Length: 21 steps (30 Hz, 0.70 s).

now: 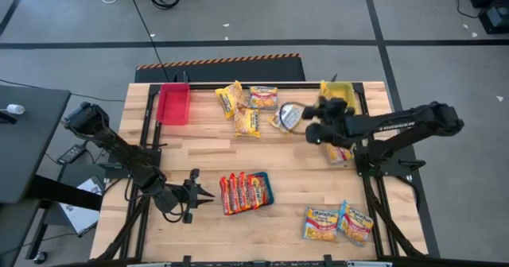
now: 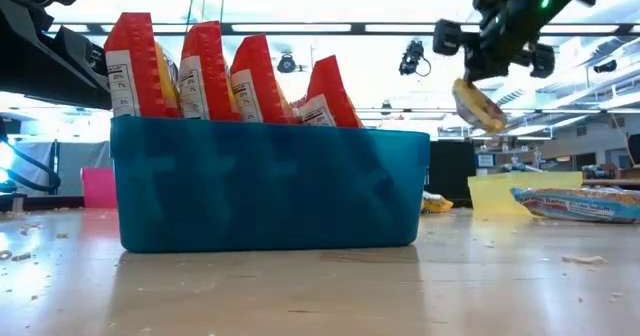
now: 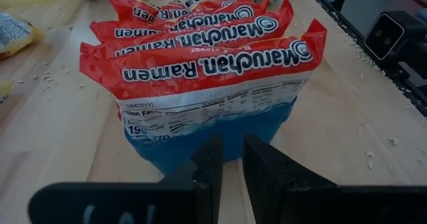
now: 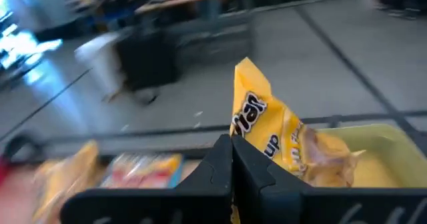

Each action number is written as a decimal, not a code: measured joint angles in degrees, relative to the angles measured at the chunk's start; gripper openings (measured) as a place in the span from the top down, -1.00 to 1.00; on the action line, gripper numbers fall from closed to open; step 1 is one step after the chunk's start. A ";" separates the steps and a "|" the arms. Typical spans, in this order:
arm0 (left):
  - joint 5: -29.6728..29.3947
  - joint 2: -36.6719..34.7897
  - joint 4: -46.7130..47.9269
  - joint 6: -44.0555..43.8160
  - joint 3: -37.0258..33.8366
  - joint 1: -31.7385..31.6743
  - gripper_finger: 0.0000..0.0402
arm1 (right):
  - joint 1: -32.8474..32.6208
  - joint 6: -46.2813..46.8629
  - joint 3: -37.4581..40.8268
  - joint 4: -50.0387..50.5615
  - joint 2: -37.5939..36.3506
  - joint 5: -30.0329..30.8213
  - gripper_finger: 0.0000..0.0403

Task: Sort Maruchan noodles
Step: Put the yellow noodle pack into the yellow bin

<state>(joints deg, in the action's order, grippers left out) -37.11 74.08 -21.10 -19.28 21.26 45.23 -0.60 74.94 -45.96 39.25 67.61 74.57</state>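
Note:
Several red-orange Maruchan packets (image 3: 207,57) stand on edge in the teal tray (image 2: 270,186), red-and-white backs facing my left gripper. My left gripper (image 3: 232,164) is low over the table, just left of the tray (image 1: 266,189), open by a narrow gap and touching nothing. My right gripper (image 1: 306,125) is above the table's far right part, beside the yellow bin (image 1: 336,92), shut on a yellow packet (image 1: 288,116). Other yellow packets (image 1: 247,122) lie flat near the far edge. Blue-trimmed ones (image 1: 338,223) lie near the right front corner. My right gripper (image 4: 231,151) pinches the yellow packet between its two fingers at one end of the wrapper (image 4: 248,139). The arm reaches in from the table's right side. The packet is lifted clear of the table and hangs tilted below the fingers (image 2: 478,104).
A red bin (image 1: 173,104) stands at the far left. One more packet (image 1: 339,153) lies under my right arm. Bare wood lies between the tray and the far packets. Crumbs dot the table. Black frame rails run along both side edges.

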 joint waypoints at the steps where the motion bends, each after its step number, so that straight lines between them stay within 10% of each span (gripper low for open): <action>1: 0.31 0.00 0.00 -0.01 0.00 0.00 0.69 | 1.81 1.28 0.64 0.04 -0.20 0.48 0.98; 14: 1.06 0.00 0.00 -0.05 0.00 0.00 0.69 | 26.73 16.50 8.25 -3.91 -0.30 0.80 0.96; 21: 1.06 0.00 0.00 -0.02 0.00 0.00 0.69 | 36.93 4.70 10.91 -22.97 -0.27 -3.59 0.96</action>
<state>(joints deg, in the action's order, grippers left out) -36.05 74.08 -21.10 -19.30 21.26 45.23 36.34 79.64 -35.05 16.28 67.33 70.98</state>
